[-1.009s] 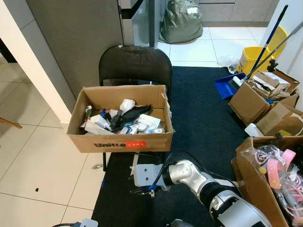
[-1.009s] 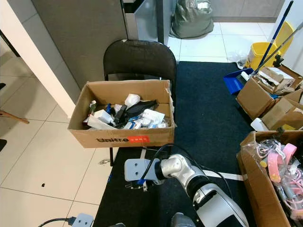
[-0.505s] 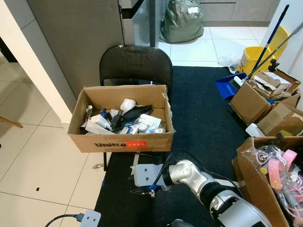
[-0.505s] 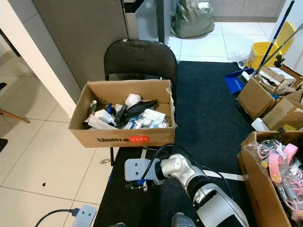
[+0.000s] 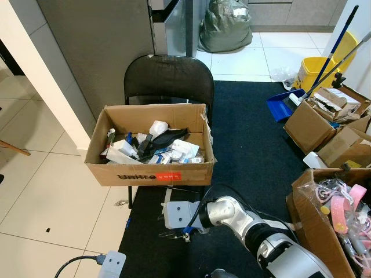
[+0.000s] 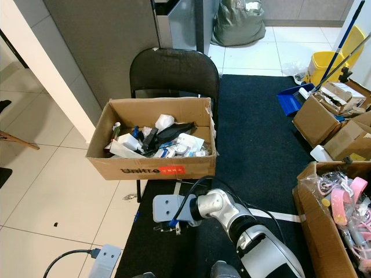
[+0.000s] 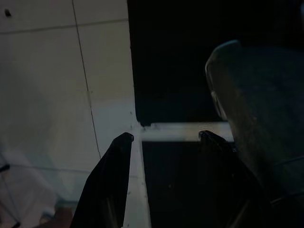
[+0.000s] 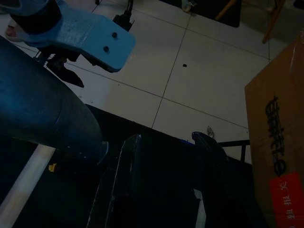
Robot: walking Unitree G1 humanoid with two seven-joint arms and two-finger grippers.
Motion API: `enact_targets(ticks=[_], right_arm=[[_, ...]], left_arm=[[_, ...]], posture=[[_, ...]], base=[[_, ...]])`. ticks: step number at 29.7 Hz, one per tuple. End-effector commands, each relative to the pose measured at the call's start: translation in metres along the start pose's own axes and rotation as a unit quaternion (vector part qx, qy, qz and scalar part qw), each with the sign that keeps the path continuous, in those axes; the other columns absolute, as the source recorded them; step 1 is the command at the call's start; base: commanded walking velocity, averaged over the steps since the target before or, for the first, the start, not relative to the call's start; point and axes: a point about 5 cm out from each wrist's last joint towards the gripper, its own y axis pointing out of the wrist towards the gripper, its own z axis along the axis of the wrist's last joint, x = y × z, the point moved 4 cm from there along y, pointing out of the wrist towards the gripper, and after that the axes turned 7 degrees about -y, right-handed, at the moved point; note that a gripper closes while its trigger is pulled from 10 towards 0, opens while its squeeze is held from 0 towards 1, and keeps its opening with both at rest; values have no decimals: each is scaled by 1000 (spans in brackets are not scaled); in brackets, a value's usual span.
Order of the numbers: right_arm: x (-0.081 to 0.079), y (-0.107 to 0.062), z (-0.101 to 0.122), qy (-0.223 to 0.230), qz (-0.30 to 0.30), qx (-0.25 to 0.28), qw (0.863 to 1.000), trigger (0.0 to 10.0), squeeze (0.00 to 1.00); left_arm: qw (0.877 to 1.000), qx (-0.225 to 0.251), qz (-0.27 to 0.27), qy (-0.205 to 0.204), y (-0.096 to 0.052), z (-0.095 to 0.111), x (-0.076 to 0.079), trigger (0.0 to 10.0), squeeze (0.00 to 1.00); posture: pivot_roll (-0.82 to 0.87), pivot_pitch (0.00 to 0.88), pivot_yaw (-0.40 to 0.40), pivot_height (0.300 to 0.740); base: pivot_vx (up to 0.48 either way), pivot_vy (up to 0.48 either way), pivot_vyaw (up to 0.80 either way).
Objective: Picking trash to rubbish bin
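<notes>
A cardboard box [image 5: 152, 172] sits on a black chair [image 5: 168, 75] and holds several pieces of trash [image 5: 153, 145]: white bottles, wrappers, a black bag. My right arm [image 5: 229, 213] reaches low across the black carpet in front of the box. Its wrist [image 5: 178, 214] hangs just below the box's front. My right gripper [image 8: 166, 142] is open with nothing between its fingers, and the box side [image 8: 280, 142] stands beside it. My left gripper [image 7: 165, 137] is open over the carpet edge and the tiles. The left wrist [image 5: 111, 263] shows at the bottom left.
Black carpet [image 5: 255, 133] runs ahead on the right, white tiles [image 5: 52, 191] on the left. Open cardboard boxes [image 5: 316, 124] with clutter, a yellow bucket [image 5: 313, 69] and a blue dustpan [image 5: 279, 104] line the right. A green sack [image 5: 226, 26] lies at the back. A wall corner [image 5: 40, 87] stands left.
The view has shifted slightly. My left wrist and its cable have come a little higher into the bottom left. The right arm holds the same place.
</notes>
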Motion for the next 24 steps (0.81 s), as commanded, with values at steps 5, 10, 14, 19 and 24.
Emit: enact_targets(ticks=[5, 10, 14, 19, 24], right_arm=[[-7, -1, 0, -3, 6, 10, 1000, 10000, 0], [-9, -2, -1, -3, 6, 11, 1000, 10000, 0], [-10, -3, -1, -3, 6, 15, 1000, 10000, 0], [-12, -3, 1, -5, 6, 20, 1000, 10000, 0], [-14, -1, 3, -5, 7, 27, 1000, 10000, 0]], left_arm=[[999, -41, -18, -5, -14, -52, -16, 10000, 0], [998, -55, -14, -6, -21, -71, -22, 10000, 0], [998, -59, -14, -5, -20, -73, -15, 10000, 0], [998, -58, -14, -8, -20, -72, -13, 10000, 0], [998, -61, -14, -5, -20, -74, -13, 10000, 0]], posture=[[-13, 107, 44, 740], [-3, 118, 45, 740], [9, 130, 45, 740], [40, 144, 49, 740], [55, 153, 59, 740]], base=[[0, 0, 0], [0, 0, 0], [0, 0, 0], [0, 0, 0], [0, 0, 0]])
